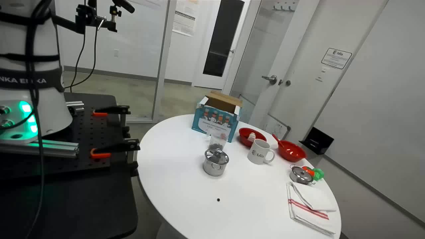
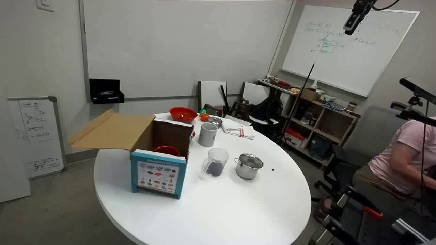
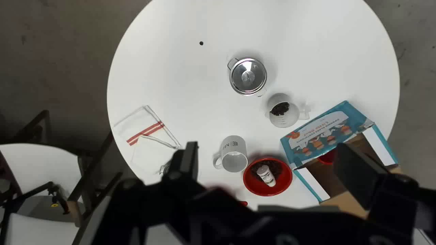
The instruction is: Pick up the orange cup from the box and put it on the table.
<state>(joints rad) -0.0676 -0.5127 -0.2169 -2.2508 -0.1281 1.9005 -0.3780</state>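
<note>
My pincer (image 3: 267,153) is black — I see a red cup (image 2: 167,150), a chef-printed teal box (image 1: 215,122), a white table (image 1: 181,186), a red-striped white dish towel (image 1: 310,207).

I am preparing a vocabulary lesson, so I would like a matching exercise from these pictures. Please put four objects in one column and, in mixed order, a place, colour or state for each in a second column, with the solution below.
Objects
1. Orange cup
2. Measuring cup
3. Mila mug
4. Towel

Descriptions
A. Folded, with red stripes
B. Inside the open box
C. White, with printed lettering
D. Transparent, with dark pieces in it

Right pairs: 1-B, 2-D, 3-C, 4-A
</note>
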